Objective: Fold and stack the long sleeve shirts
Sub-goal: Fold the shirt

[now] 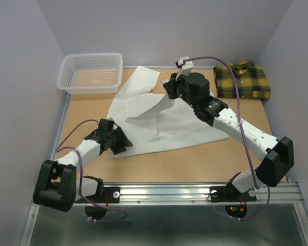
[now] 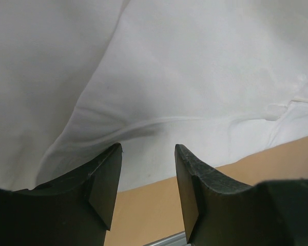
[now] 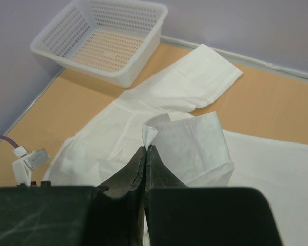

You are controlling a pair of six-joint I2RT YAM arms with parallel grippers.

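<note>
Far left corner of your table (image 1: 169,165) has the white mesh basket (image 1: 90,88), sitting on its own a little apart from the cloth.

Your left gripper (image 1: 119,144) is down low at the near-left corner of the white shirt (image 1: 164,125). On the left wrist view the jaws are spread and there's nothing between them. The hem of the shirt lies just behind the fingertips (image 2: 109,156), with cloth under them and bare wood only nearer the gripper's base. So it's hovering at the edge, not grabbing anything as far as I can see.

The white shirt itself is spread out across the middle of the table, kind of rumpled. One sleeve (image 1: 143,79) runs off toward the far side and ends close to the basket's right end. The body fans out toward the near right, under your right arm.

Your right gripper (image 1: 170,91) is over the far part of that shirt, and its jaws are pressed tight together. The right wrist view shows a fold of the white cloth pinched right at the tips (image 3: 145,148), and it curls up above the rest of the fabric.

Far right corner: the plaid shirt (image 1: 244,82), yellow and dark green. It's folded into a neat rectangle with the collar up, well apart from the white one and from both grippers.
</note>
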